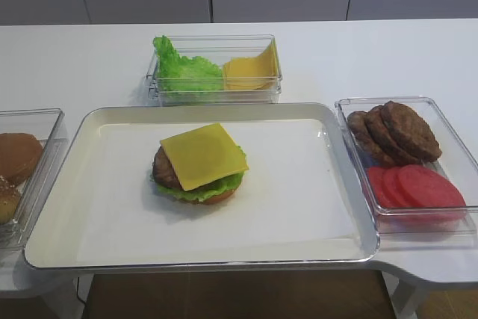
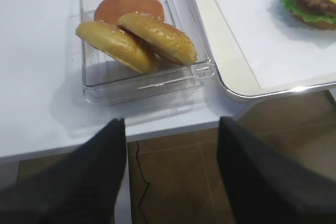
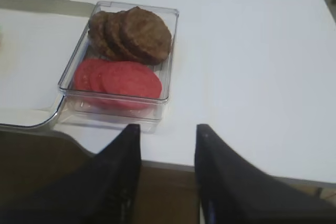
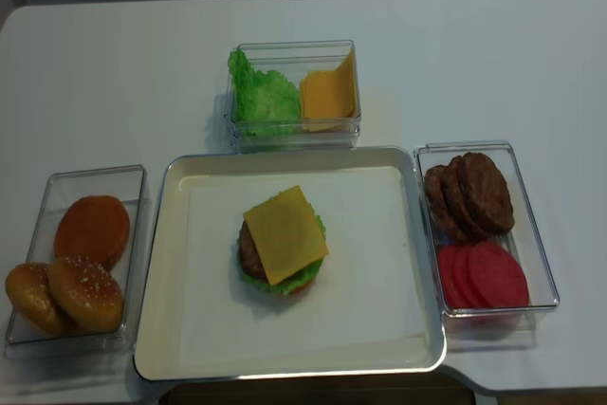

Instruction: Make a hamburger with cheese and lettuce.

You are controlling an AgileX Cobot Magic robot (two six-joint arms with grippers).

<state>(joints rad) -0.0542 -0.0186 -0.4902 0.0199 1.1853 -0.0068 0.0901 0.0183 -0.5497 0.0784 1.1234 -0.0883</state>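
The hamburger (image 1: 172, 172) sits mid-tray (image 1: 112, 207) on white paper: bun base, ruffled lettuce (image 1: 198, 190), dark patty, and a square yellow cheese (image 1: 203, 155) slice lying flat on top, one corner overhanging. The overhead view shows the same stack (image 4: 249, 251). In the left wrist view the hamburger (image 2: 307, 6) is at the top right corner. My left gripper (image 2: 172, 129) hangs open and holds nothing, off the table's front edge below the bun box. My right gripper (image 3: 168, 129) is also open with nothing in it, just off the front edge near the patty box. Neither gripper shows in the exterior views.
A clear box (image 4: 294, 92) behind the tray holds spare lettuce and cheese slices. At the left stands a clear box of buns (image 2: 136, 35). The clear box at the right (image 3: 118, 56) has brown patties (image 4: 469, 196) and red tomato slices (image 4: 484, 274).
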